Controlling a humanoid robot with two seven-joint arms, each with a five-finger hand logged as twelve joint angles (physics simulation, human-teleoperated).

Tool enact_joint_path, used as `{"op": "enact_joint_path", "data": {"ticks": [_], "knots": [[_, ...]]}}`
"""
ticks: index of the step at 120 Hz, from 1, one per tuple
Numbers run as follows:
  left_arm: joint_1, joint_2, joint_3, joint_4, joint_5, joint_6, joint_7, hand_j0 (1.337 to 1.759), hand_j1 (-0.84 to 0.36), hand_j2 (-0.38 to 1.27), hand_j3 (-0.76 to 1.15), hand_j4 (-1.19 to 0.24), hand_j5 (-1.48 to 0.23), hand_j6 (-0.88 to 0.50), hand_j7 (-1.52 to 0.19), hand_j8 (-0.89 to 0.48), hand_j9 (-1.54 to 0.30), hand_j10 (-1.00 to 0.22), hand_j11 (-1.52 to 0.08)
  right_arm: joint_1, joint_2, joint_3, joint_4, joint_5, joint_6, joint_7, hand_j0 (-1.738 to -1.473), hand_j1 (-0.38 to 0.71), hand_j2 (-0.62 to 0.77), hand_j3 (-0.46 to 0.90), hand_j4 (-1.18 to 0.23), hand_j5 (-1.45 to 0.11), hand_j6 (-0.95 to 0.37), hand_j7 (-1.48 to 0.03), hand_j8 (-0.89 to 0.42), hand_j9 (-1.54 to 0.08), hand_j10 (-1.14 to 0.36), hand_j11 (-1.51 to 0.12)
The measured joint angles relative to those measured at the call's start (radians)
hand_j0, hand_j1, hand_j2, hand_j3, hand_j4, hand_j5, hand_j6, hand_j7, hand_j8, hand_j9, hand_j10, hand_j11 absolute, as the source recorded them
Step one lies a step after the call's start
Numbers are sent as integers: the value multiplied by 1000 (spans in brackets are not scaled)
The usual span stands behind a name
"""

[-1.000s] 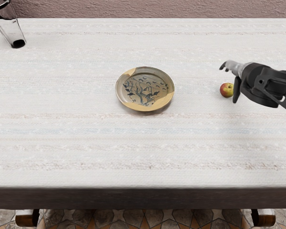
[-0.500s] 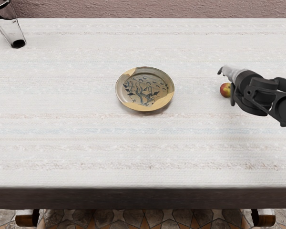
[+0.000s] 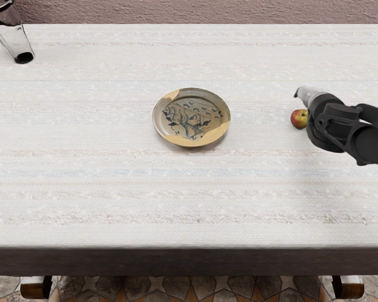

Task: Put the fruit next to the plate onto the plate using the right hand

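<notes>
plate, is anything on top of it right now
Nothing lies on the plate; its whole painted face shows, uncovered. The apple sits on the table to its right, beside the right hand. A clear glass vessel stands at the far left corner.

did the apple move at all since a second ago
No. The apple sits in the same spot on the table, the same gap right of the plate; only the right hand beside it has shifted.

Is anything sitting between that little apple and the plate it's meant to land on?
Nothing visible does: only bare table lies between the apple and the plate. The right hand is beside the apple.
</notes>
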Motion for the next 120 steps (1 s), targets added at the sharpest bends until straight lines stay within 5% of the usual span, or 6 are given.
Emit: {"op": "enact_joint_path", "data": {"ticks": [120], "knots": [[0, 0, 0, 0, 0, 0, 0, 1658, 349, 0, 0, 0, 0, 0, 0, 0, 0, 0, 0, 3, 41, -2, -9, 30, 31, 0, -1658, -7, -55, 0, -290, -373, -291, -372, -290, -373, -289, -373]]}}
